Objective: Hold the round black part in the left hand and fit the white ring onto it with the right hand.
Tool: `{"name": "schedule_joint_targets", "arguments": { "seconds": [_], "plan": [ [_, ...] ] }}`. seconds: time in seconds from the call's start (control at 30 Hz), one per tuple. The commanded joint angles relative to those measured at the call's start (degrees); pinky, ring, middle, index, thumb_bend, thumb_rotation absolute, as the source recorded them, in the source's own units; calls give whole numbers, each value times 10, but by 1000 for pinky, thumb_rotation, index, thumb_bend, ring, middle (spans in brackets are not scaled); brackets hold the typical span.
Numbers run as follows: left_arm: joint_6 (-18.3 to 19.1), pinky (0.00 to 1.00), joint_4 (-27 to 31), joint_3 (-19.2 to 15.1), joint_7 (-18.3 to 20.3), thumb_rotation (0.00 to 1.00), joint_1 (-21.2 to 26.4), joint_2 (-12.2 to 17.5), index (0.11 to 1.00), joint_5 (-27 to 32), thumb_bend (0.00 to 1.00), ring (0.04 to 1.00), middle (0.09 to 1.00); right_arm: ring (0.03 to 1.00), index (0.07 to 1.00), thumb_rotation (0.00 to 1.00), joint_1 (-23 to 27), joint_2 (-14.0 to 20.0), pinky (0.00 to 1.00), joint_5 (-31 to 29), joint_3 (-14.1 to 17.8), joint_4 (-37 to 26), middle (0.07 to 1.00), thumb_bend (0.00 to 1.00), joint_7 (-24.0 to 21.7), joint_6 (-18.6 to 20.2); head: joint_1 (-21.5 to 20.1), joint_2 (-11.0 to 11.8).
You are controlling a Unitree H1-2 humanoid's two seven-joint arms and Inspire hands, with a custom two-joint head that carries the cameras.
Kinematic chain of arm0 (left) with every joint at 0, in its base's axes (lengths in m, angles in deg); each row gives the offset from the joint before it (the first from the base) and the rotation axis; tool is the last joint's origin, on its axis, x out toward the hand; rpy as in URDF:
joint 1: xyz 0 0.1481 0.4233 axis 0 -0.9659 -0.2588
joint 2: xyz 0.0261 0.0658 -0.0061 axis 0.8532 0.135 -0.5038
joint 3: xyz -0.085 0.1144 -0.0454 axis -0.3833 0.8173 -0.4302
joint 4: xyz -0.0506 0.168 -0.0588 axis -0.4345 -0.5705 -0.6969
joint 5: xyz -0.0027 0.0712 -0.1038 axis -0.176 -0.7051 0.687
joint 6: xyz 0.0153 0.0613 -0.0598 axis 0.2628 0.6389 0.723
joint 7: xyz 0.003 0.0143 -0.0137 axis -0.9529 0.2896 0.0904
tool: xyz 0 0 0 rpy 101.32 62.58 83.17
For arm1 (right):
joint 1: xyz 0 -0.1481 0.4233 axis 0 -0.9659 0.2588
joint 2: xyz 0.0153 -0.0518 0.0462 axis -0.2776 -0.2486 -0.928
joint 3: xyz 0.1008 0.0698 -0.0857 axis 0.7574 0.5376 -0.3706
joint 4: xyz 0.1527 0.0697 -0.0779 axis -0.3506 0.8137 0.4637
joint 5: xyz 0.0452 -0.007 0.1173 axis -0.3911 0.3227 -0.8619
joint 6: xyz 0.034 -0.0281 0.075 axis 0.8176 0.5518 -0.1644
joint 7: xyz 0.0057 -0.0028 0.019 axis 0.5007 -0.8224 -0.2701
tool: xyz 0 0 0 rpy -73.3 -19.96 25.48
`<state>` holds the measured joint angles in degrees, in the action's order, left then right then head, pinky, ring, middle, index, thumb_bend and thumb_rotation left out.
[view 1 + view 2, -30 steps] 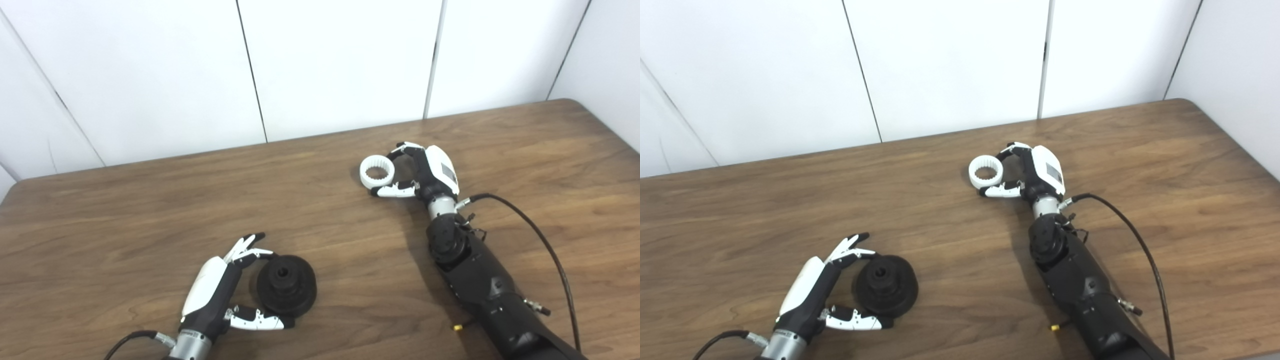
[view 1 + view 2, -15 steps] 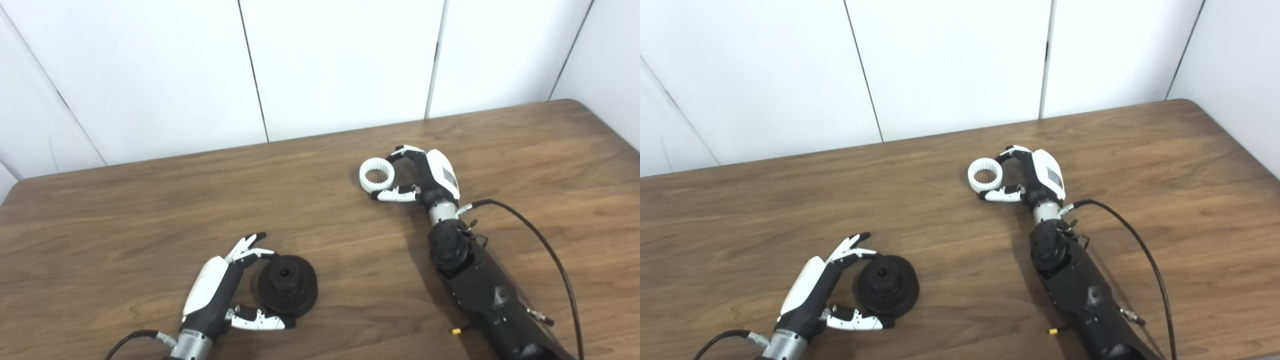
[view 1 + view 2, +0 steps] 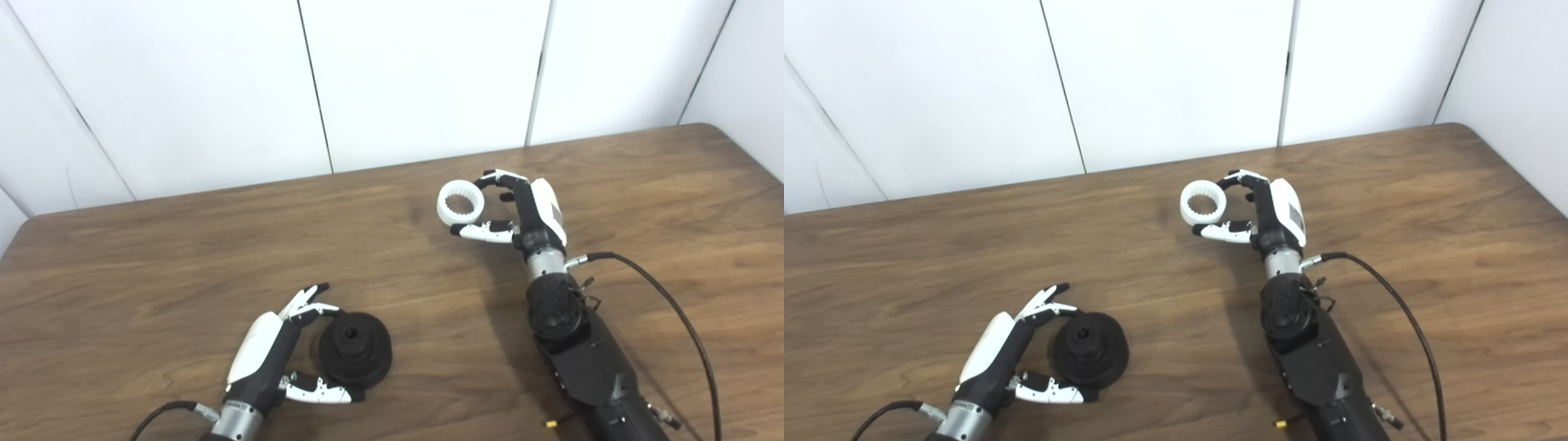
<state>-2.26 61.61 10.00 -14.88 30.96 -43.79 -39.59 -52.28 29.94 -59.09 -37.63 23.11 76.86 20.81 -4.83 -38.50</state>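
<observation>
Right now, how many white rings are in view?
1. The white ring sits at the fingertips of the right robot hand, over the far middle of the table. None shows near the round black part.

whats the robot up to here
The right hand grips a white ring between fingers and thumb at mid table. The left hand is cupped around a round black part sitting on the table near the front edge. The two pieces are far apart, so the ring is not fitted yet.
</observation>
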Motion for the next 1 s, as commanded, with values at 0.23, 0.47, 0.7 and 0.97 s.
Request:
{"name": "schedule_joint_targets", "arguments": {
  "seconds": [0.23,0.47,0.7,0.97],
  "plan": [
    [9,953,-16,7,12,192,5,1,604,-12,879,984,952,816,482,135,-22,-5,729,-17,3,-109,798,522,-29,-14,9,-4],
    [13,977,-19,11,12,197,12,-3,604,-15,882,990,957,852,482,137,-50,-2,816,-15,-7,-211,800,521,-83,21,26,-10],
    [23,991,-17,14,14,206,16,-9,606,-20,892,992,960,844,481,140,-82,-1,823,-27,-16,-298,795,522,-145,53,44,-15],
    [36,975,-17,20,13,195,22,-17,606,-34,895,984,959,852,481,137,-110,-2,873,-34,-25,-354,786,523,-191,69,69,-22]
  ]
}}
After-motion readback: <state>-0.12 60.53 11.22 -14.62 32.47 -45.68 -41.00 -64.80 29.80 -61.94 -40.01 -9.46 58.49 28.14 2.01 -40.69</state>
